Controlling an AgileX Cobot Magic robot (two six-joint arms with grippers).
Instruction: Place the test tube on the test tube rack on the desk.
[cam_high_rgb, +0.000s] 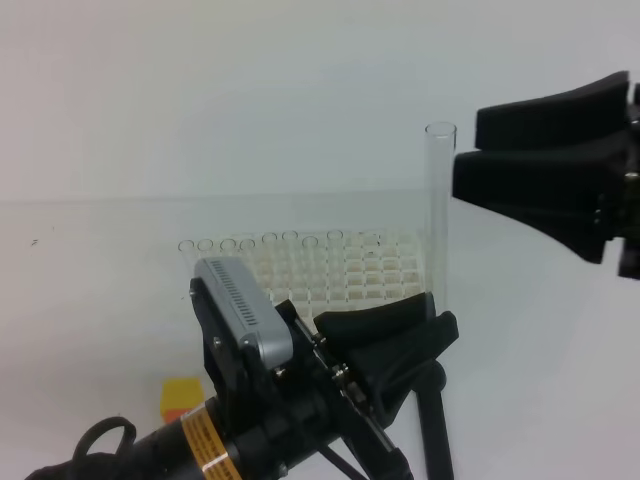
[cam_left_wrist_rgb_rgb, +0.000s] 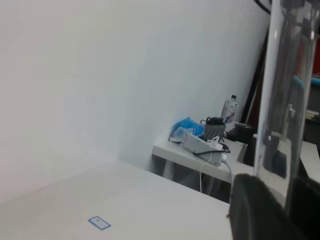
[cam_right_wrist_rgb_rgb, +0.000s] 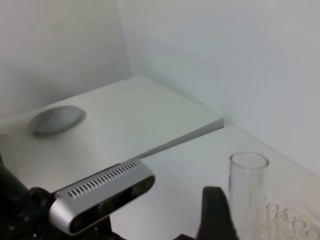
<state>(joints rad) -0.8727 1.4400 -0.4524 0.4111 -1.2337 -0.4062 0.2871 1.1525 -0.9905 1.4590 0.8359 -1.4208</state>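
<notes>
The left claw (cam_high_rgb: 425, 322) is clamped on the foot of the test tube (cam_high_rgb: 438, 200), holding it upright just right of the test tube rack (cam_high_rgb: 345, 272) on the counter (cam_high_rgb: 540, 340). The right claw (cam_high_rgb: 470, 150) stands spread beside its mouth. Racking remains undone.

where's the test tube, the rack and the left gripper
test tube (cam_high_rgb: 437, 200): exterior high view, mid glass wall
test tube rack (cam_high_rgb: 345, 272): exterior high view, top lattice
left gripper (cam_high_rgb: 400, 330): exterior high view, between fingertips

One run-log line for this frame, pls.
left gripper: shut on test tube, upright | right gripper: open, beside tube top | test tube rack: behind, tube not yet seated
</notes>
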